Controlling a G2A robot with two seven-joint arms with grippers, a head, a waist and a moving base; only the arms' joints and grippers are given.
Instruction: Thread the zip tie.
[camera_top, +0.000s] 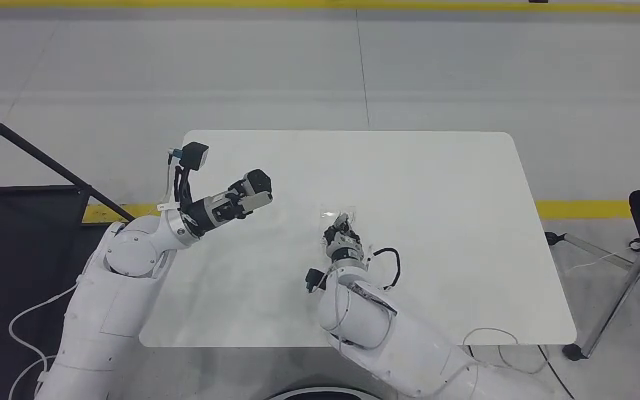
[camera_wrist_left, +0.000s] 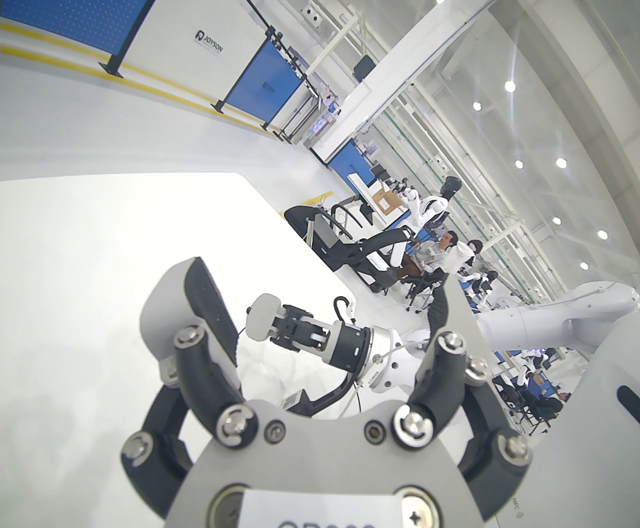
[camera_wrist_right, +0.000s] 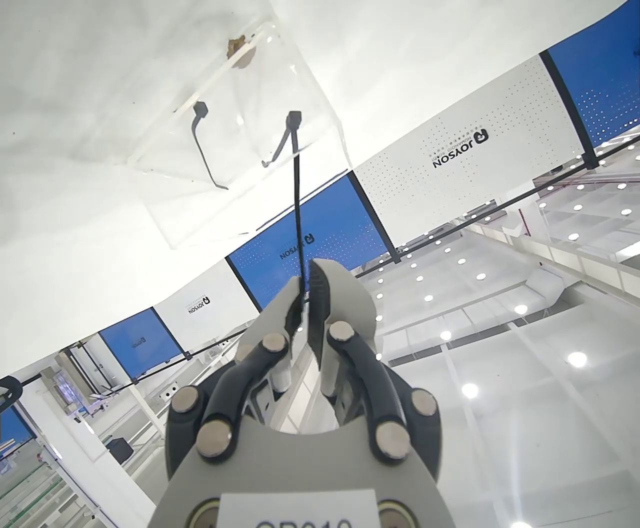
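Over table (camera_top: 450, 200), right end effector (camera_wrist_right: 306, 282) pinches zip tie (camera_wrist_right: 297, 200).

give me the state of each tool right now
Left tool: open, holding nothing.
Right tool: closed on the zip tie.

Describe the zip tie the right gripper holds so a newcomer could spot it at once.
Over the white table, find the right gripper next to a piece of clear plastic. The zip tie is the thin black strap pinched in that gripper, square head toward the plastic. The other black strap lies loose on the plastic, ungripped.
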